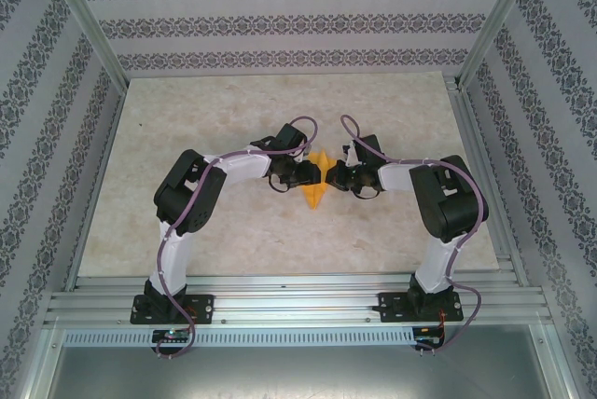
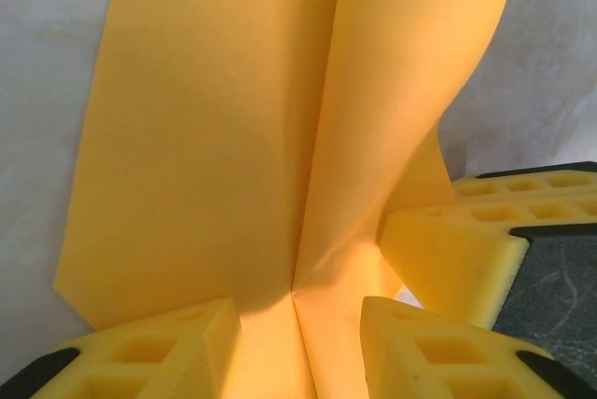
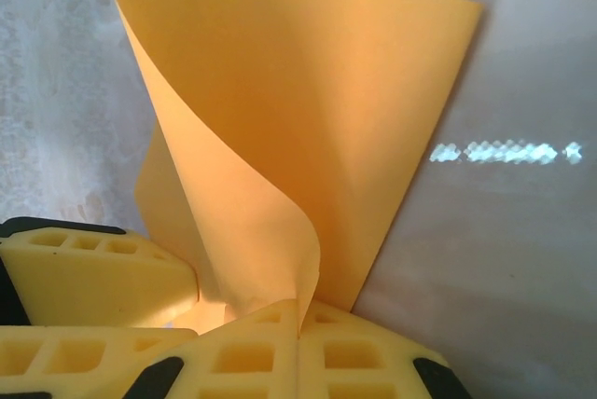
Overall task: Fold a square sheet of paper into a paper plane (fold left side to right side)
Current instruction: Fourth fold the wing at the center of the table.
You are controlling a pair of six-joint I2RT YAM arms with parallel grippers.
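The sheet of paper (image 1: 317, 189) lies at the middle of the pale, marbled counter (image 1: 187, 138). It is thin, matte orange-yellow paper with one sharp straight crease and a flap curling upward. The left end effector (image 2: 298, 324) stands partly open. Its blocky yellow fingers (image 2: 159, 357), moulded with rectangular pockets, sit on either side of the crease. The right end effector (image 3: 298, 310) is fully closed, its tips pinching the curled flap's lower edge, just beside the left one.
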